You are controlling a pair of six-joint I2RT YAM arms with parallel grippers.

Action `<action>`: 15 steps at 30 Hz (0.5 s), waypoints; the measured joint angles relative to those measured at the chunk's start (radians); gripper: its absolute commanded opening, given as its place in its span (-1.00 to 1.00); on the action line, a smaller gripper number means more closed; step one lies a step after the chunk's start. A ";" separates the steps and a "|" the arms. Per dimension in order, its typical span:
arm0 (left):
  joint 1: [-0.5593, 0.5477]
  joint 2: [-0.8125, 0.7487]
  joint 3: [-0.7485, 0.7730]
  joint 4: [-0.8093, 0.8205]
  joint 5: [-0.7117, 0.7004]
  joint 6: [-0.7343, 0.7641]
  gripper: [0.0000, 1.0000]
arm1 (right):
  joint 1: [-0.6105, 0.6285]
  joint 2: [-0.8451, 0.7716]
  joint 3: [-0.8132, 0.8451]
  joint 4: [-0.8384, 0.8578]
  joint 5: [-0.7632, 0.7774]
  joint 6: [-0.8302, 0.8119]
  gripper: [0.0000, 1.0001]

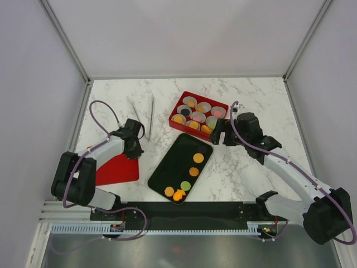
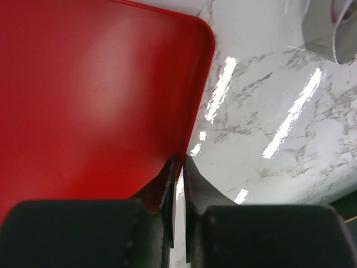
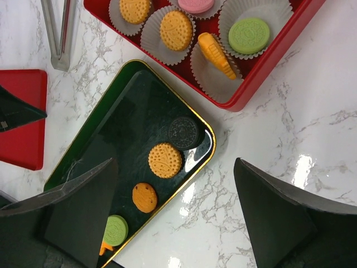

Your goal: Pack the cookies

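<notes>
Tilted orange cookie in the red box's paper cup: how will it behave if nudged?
The tilted cookie stands on edge, so it probably topples flat. Its pleated paper cup looks flimsy, likely yielding. Textured surface: probably grippable, maybe brittle.

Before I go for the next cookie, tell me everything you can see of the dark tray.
The dark tray is a shallow rounded rectangle, glossy black-green with a thin gold rim. It lies flat and diagonal on the marble table, between the red box and the red lid, touching neither. Loose cookies lie along its right side: one dark, one green, the others orange; the rest is bare. The right gripper hangs open just beyond its far right corner, clear of it.
</notes>
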 measured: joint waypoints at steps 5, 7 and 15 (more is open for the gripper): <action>-0.002 -0.001 0.000 0.024 0.005 -0.001 -0.95 | 0.035 0.041 0.000 0.040 -0.010 0.023 0.84; -0.002 -0.006 0.000 0.017 0.014 -0.001 -0.95 | 0.055 0.064 0.001 0.069 -0.017 0.034 0.82; -0.002 -0.109 0.076 -0.046 0.102 0.000 -0.95 | 0.180 0.113 0.002 0.243 -0.061 0.074 0.80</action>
